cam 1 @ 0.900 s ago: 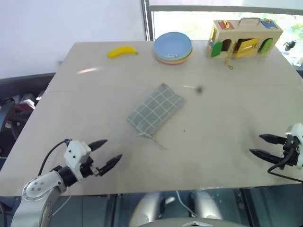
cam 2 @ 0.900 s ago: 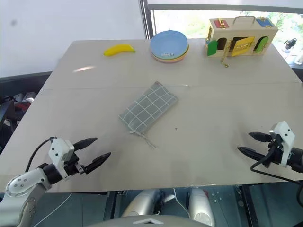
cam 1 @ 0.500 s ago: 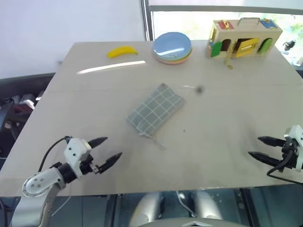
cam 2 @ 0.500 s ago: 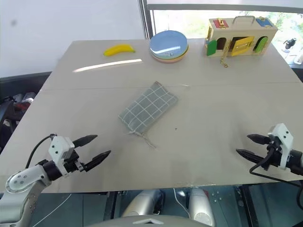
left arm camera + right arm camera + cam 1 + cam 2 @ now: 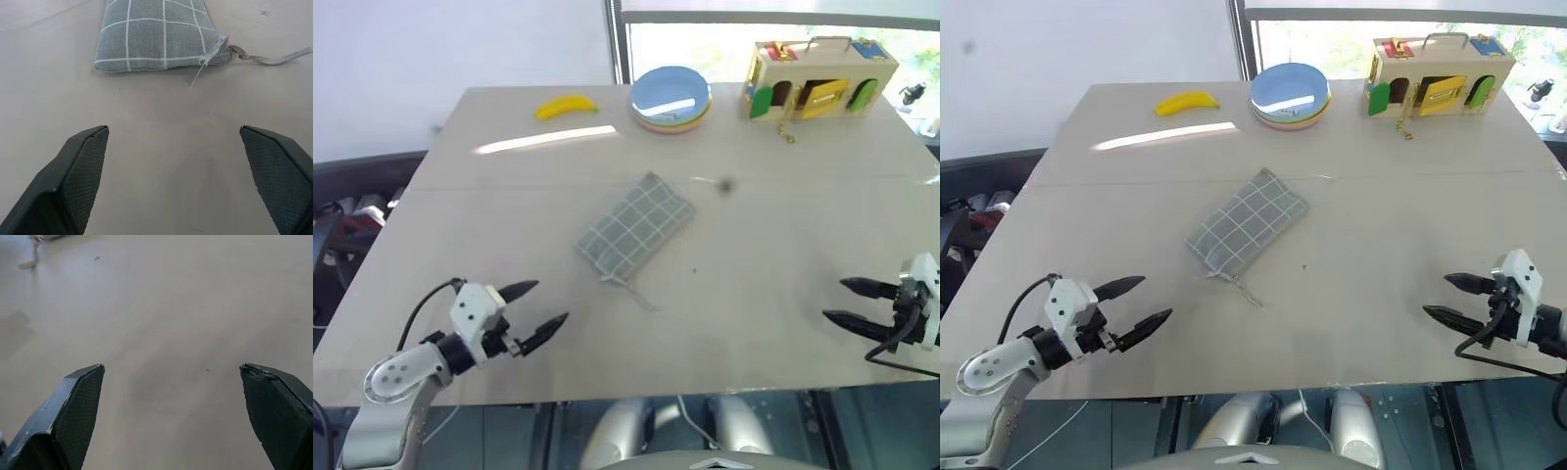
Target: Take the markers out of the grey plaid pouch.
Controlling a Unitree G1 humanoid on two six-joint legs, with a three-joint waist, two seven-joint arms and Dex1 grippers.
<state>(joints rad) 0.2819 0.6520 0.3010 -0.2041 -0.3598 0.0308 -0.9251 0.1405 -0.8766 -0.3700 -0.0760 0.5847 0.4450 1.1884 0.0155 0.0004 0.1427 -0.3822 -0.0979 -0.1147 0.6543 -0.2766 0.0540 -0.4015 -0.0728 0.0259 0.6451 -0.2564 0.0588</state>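
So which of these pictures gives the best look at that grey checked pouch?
The left wrist view: the grey plaid pouch is close up, its weave, frayed corner and cord plain, though one end is cut off. Both eye views show it whole but small, lying mid-table.

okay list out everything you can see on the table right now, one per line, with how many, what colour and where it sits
pouch: one, grey with pale grid lines, middle of the table, lying flat, short cord at its near end
banana: one, yellow, far left part of the table
plates: a small stack, blue on top, far edge, right of the banana
wooden box: one, pale wood with green, yellow, red and blue parts, far right corner
table: one, beige
left claw: black fingers, open, near left edge, touching nothing
right claw: black fingers, open, near right edge, touching nothing
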